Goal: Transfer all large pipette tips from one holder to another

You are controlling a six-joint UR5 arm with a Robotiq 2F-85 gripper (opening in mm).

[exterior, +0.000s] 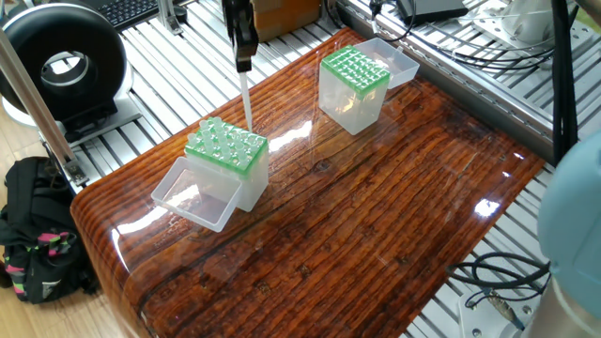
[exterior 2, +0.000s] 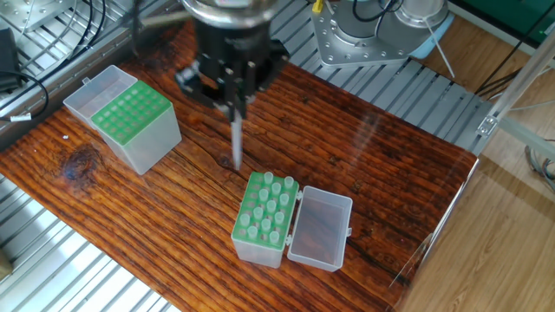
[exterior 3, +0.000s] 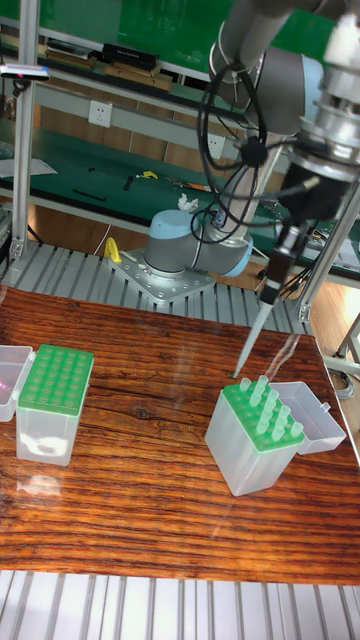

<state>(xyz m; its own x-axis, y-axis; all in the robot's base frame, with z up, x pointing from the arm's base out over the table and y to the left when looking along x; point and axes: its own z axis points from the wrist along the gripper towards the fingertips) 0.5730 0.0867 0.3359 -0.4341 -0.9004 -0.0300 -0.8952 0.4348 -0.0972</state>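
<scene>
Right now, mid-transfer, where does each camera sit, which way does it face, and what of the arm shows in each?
One fixed view: high off a table corner, looking down; the gripper holding a tip shows, and part of the arm at the right edge.
The other fixed view: high on the opposite side, looking down; blurred gripper, arm base behind.
Tall fixed view: raised above the table's front edge, facing the base; whole arm shows.
All share the partly filled box and the empty box.
</scene>
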